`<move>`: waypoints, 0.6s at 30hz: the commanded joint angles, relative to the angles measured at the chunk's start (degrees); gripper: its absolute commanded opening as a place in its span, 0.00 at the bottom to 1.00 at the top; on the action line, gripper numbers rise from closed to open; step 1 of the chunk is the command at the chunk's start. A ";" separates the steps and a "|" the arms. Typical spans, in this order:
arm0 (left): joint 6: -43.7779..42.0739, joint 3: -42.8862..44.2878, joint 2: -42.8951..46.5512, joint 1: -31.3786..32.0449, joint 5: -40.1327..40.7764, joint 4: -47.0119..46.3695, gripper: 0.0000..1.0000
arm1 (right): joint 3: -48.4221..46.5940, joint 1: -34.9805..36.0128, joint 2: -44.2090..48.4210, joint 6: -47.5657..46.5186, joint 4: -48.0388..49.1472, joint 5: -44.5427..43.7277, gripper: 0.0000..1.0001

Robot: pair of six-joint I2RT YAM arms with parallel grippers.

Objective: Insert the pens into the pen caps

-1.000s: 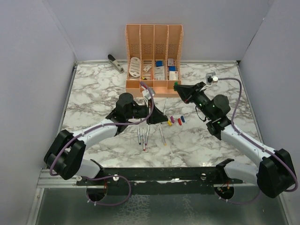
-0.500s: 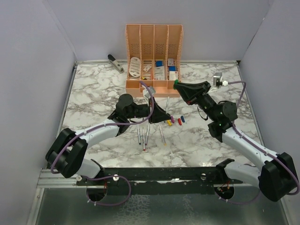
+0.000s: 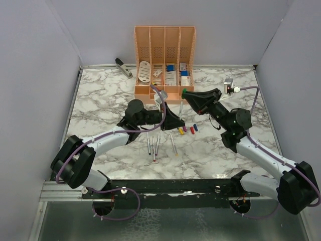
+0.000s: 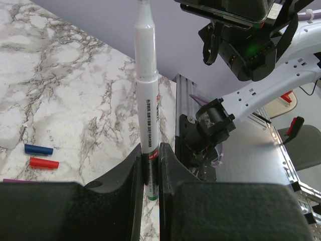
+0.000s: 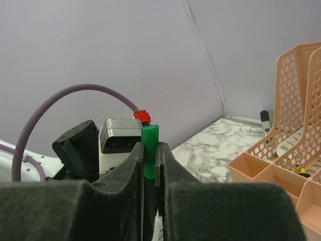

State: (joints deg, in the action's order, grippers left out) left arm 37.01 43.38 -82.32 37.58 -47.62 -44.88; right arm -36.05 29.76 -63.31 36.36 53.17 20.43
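Note:
My left gripper (image 3: 174,120) is shut on a white-grey pen (image 3: 180,107) and holds it upright above the table; in the left wrist view (image 4: 149,159) the pen (image 4: 146,95) stands between the fingers, tip up. My right gripper (image 3: 189,96) is shut on the green cap (image 3: 184,92), just above and beside the pen's tip; the right wrist view (image 5: 149,155) shows the cap (image 5: 150,146) pinched upright. Four more pens (image 3: 157,144) lie below the left gripper. The yellow (image 3: 181,131), purple (image 3: 185,128), red (image 3: 191,130) and blue (image 3: 195,127) caps lie in a row.
The peach organizer (image 3: 164,37) stands at the back centre, close behind both grippers, and shows at the right of the right wrist view (image 5: 293,100). A grey-black stapler (image 3: 123,67) lies at the back left. The blue (image 4: 38,149) and red (image 4: 43,162) caps show in the left wrist view.
My right gripper has swung left and up with the green cap, closer to the pen's tip. My left gripper has shifted a little right with the pen.

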 commanded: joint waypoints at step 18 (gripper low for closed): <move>-1.50 -0.78 2.77 0.38 1.87 -2.50 0.00 | -1.21 1.44 0.07 -3.31 -2.51 -0.81 0.01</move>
State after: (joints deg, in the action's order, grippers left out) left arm 36.62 43.27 -82.00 37.63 -47.07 -44.97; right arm -36.05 30.74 -64.18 34.98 52.05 20.38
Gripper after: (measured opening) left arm 0.147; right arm 0.100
